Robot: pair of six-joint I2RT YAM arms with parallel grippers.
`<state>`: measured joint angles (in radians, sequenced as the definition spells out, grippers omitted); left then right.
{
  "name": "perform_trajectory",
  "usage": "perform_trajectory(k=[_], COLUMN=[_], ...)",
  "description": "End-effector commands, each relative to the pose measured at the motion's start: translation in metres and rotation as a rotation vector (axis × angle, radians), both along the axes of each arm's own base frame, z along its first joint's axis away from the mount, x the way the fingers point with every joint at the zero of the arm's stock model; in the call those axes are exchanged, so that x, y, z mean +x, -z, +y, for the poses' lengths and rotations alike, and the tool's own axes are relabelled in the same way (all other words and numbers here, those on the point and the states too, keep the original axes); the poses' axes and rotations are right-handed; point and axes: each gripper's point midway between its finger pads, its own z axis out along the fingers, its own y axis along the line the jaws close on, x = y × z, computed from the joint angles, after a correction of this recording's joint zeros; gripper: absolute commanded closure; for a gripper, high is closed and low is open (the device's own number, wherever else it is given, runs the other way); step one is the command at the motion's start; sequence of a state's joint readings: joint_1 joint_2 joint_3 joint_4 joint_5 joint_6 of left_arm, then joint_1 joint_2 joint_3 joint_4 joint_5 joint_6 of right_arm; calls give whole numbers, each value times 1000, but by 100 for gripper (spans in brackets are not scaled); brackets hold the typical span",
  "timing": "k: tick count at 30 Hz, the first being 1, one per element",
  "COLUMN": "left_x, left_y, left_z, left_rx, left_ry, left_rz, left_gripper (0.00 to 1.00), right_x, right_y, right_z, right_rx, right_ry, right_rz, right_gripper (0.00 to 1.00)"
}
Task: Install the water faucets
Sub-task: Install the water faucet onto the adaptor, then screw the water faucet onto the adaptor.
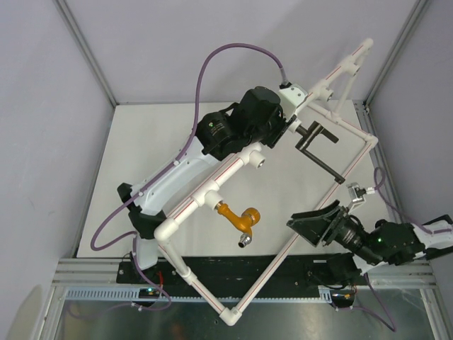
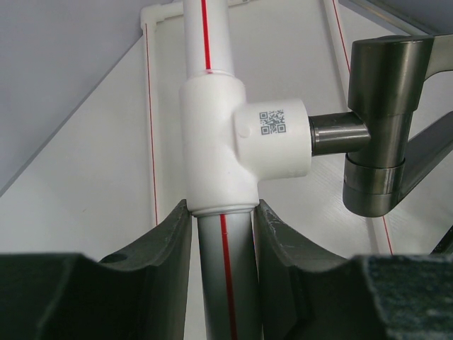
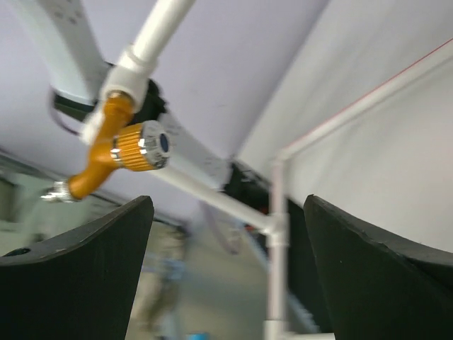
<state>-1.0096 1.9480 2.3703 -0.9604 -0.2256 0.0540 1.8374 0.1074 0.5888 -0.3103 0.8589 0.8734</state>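
Tally: one orange-brass tap (image 1: 237, 218), one black metal tap (image 1: 315, 142), two faucets in all. White pipe frame (image 1: 185, 206): one. Grippers: two, left gripper (image 1: 289, 127) and right gripper (image 1: 315, 216). Table (image 1: 127, 205): one.

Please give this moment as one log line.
left claw: shut on pipe frame; right claw: open; orange tap: mounted on frame; black tap: mounted on frame

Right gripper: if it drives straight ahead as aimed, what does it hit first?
Probably the white pipe crossing ahead of the open right gripper. The orange tap sits up and left of that line, so it is likely missed. The wrist view is blurred and depth is uncertain.
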Motion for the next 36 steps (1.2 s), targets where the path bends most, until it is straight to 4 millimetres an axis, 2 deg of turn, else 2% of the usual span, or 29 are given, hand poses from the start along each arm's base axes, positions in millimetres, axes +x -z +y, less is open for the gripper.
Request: perform_trajectory(k=[1, 5, 9, 15, 20, 23, 28, 31, 36], left_x=[-9, -8, -8, -8, -7, -7, -6, -6, -6], left_y=[160, 161, 161, 159, 159, 159, 157, 157, 156], left_z=[40, 40, 41, 41, 41, 41, 42, 43, 44], left_rx=[515, 518, 522, 521, 520, 522, 523, 526, 525], left_ry=[19, 18, 16, 15, 14, 14, 12, 10, 11], left_rz=[261, 259, 256, 252, 252, 253, 242, 241, 239], left_gripper=[100, 100, 100, 100, 100, 100, 100, 100, 100], right_x=[29, 41, 37, 25, 5, -4, -6, -3, -14], right_y=[26, 36, 27, 15, 6, -9, -41, -53, -71], right_z=[-13, -9, 9, 17, 35, 47, 55, 59, 73], right_rx=[-523, -882, -1020, -1189, -1171, -1108, -983, -954, -863], right_ry=[153, 209, 178, 197, 195, 215, 275, 299, 289], right_rz=[-352, -591, -821, -1172, -1411, -1535, -1578, -1597, -1649], right_gripper=[7, 5, 3, 1, 1, 0, 1, 2, 1])
